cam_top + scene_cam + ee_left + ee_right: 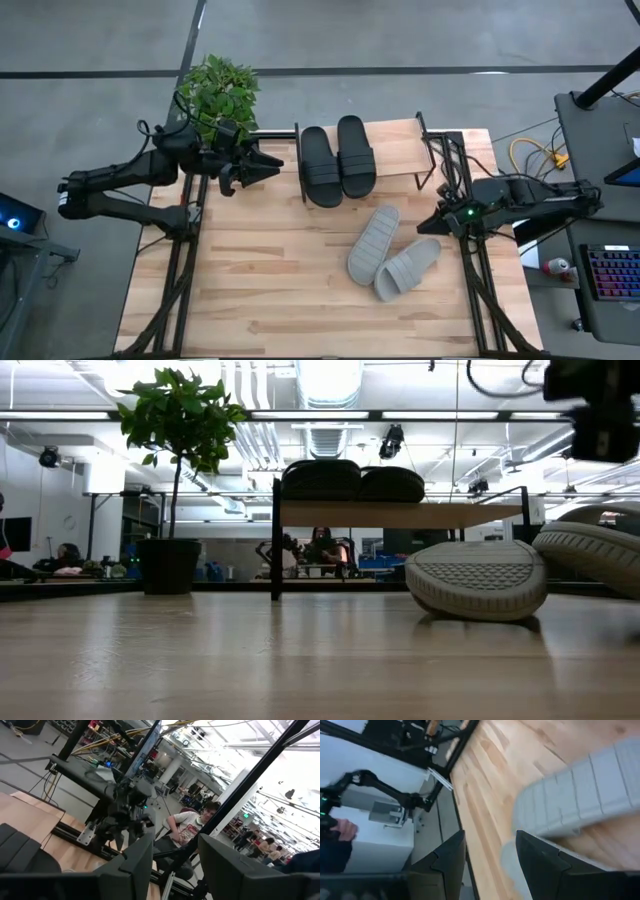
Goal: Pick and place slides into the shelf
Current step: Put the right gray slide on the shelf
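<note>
Two black slides (337, 160) lie side by side, soles down, on the plank top of the shelf (400, 150) at the table's far side; in the low view they show on top of the shelf (400, 513). Two pale grey slides (373, 243) (408, 268) lie on the table near the right, one overlapping the other. My left gripper (272, 164) hovers open at the shelf's left end, pointing at the black slides, nothing between its fingers (175, 845). My right gripper (432, 222) hangs open just right of the grey slides (580, 795), with nothing in it.
A potted plant (218, 95) stands at the far left corner, behind my left arm. Black frame rails (185, 270) (480, 280) run along the table's left and right sides. Bare wood (270, 290) fills the near left part of the table. A person sits beyond the table (192, 825).
</note>
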`<state>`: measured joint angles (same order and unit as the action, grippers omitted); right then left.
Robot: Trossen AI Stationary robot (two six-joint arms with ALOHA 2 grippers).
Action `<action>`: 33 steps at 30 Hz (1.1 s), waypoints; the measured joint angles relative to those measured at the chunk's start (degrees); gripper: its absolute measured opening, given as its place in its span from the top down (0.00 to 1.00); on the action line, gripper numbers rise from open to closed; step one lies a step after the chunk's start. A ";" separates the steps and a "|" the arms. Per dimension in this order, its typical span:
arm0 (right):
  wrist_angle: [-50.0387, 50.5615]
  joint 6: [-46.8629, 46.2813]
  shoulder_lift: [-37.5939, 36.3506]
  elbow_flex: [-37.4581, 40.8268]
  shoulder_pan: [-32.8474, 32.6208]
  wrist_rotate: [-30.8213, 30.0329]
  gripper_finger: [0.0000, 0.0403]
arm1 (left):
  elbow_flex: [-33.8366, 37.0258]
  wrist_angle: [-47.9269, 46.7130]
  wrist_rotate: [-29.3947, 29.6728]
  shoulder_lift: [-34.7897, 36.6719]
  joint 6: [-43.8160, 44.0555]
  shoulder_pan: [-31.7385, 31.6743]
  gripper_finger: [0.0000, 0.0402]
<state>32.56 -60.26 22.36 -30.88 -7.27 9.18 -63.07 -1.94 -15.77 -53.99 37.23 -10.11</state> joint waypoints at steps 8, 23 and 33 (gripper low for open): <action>-4.79 -4.10 -3.55 8.85 -5.38 0.26 0.59 | 0.00 2.12 1.60 -0.23 -0.11 0.00 0.65; -15.68 -9.64 -3.62 18.49 -15.98 -5.01 0.59 | 0.00 4.05 2.64 -0.27 1.34 0.00 0.65; -16.95 -9.41 -3.42 21.13 -18.55 -10.94 0.59 | -0.31 4.45 2.75 -2.25 1.47 0.00 0.65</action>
<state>15.62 -69.66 18.94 -9.76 -25.82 -1.77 -63.38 2.52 -13.02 -56.24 38.70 -10.11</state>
